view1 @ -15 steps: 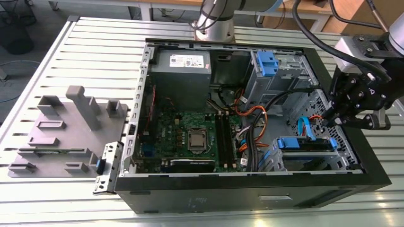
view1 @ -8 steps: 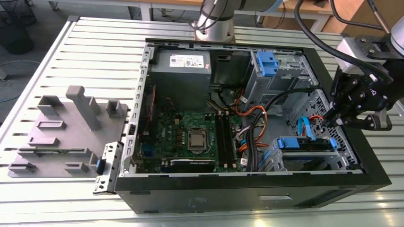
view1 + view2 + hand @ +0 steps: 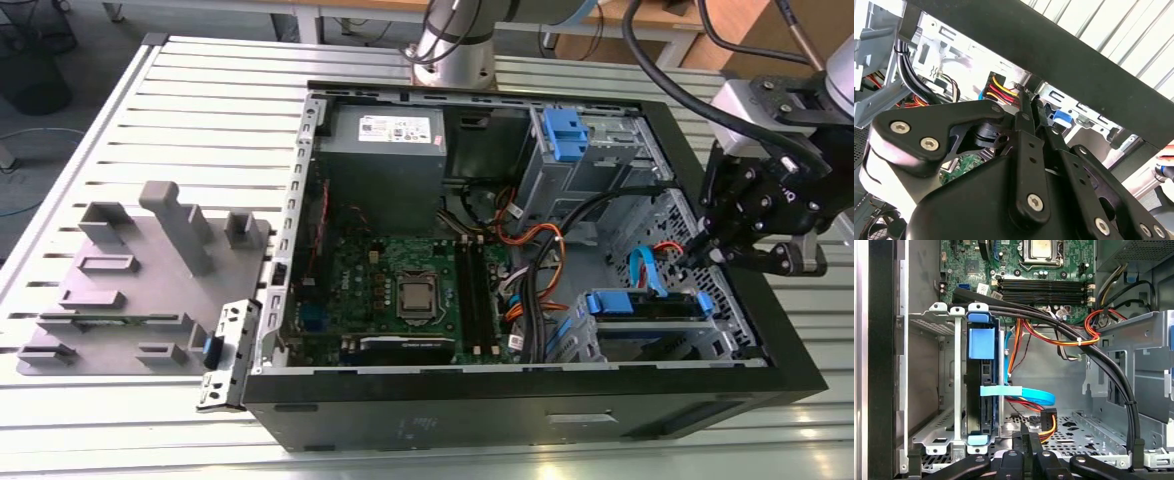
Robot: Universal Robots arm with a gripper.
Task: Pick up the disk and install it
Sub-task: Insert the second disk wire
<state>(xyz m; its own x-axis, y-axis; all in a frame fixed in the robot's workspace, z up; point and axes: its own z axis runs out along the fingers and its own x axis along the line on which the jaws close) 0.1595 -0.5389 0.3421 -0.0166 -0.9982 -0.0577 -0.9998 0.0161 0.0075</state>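
Your disk (image 3: 983, 390) stands on edge in the metal drive cage (image 3: 936, 390) inside the open computer case (image 3: 534, 400), long axis running straight away from the jaws toward the motherboard (image 3: 1044, 270), with its blue end tab (image 3: 981, 342) at the far end. The cage holds only this drive, just to one side of the jaws' line. A flat blue data cable (image 3: 1024, 392) and red-yellow power wires (image 3: 1046, 427) lie directly ahead of the jaws. Your gripper (image 3: 1026, 440) has its fingers pressed together, holding nothing. In the exterior view the gripper (image 3: 694, 255) hangs at the case's wall on the exterior view's right, tips angled inward near the disk (image 3: 638, 305).
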